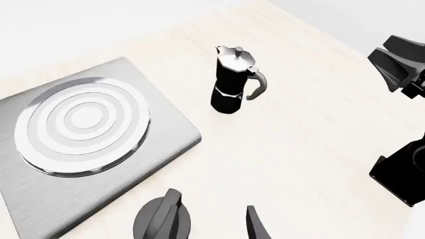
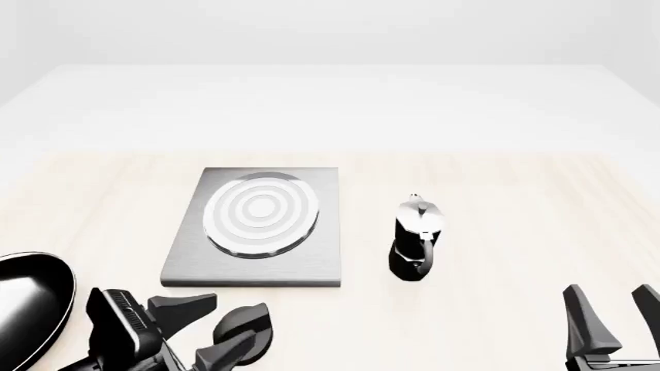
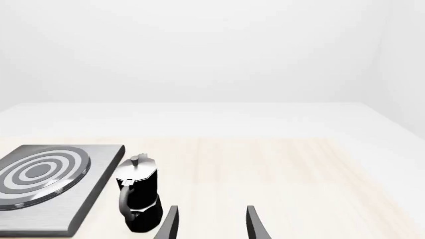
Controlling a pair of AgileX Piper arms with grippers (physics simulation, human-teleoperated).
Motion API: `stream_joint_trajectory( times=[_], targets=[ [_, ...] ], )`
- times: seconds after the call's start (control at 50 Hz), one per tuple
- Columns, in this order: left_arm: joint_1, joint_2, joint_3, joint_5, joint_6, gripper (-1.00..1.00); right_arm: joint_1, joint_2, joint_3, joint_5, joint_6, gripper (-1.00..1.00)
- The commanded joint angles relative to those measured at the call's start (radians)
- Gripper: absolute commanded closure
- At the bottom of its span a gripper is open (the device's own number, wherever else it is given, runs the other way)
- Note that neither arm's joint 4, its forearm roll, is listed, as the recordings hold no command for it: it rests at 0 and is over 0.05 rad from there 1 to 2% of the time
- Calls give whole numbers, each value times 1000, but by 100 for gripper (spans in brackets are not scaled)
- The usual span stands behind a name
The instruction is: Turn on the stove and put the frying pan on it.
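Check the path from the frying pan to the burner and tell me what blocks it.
Nothing visible stands on the burner; its rings are bare. The frying pan lies at the near left of the table, left of the stove plate. The left gripper hovers by the knob near that route. The moka pot stands clear, right of the plate.

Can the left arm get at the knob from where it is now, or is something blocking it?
Probably yes. The left gripper sits right at the knob, near the stove, with open jaws and nothing between. The frying pan lies off to its left, out of the way.
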Motion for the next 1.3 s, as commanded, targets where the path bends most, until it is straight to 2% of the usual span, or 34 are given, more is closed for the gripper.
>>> stream_joint_trajectory(
  times=[0.02, 0.22, 0.52, 0.64, 0.72, 0.84, 0.9, 1.08, 1.12, 1.14, 1.3],
  targets=[
    [55, -122, -44, 143, 46, -100, 0, 0, 0, 0, 0, -100],
    [80, -150, -66, 194, 57, -100, 0, 0, 0, 0, 0, -100],
    [170, -246, -101, 323, 134, -100, 0, 0, 0, 0, 0, -100],
    [262, -324, -127, 425, 169, -100, 0, 0, 0, 0, 0, -100],
    [276, -343, -133, 460, 187, -100, 0, 0, 0, 0, 0, -100],
    [387, -398, -162, 540, 246, -100, 0, 0, 0, 0, 0, -100],
    [371, -402, -176, 555, 231, -100, 0, 0, 0, 0, 0, -100],
    [485, -473, -210, 646, 303, -100, 0, 0, 0, 0, 0, -100],
    [575, -515, -208, 678, 349, -100, 0, 0, 0, 0, 0, -100],
    [584, -517, -203, 681, 366, -100, 0, 0, 0, 0, 0, -100],
    [643, -527, -222, 716, 350, -100, 0, 0, 0, 0, 0, -100]
  ],
)
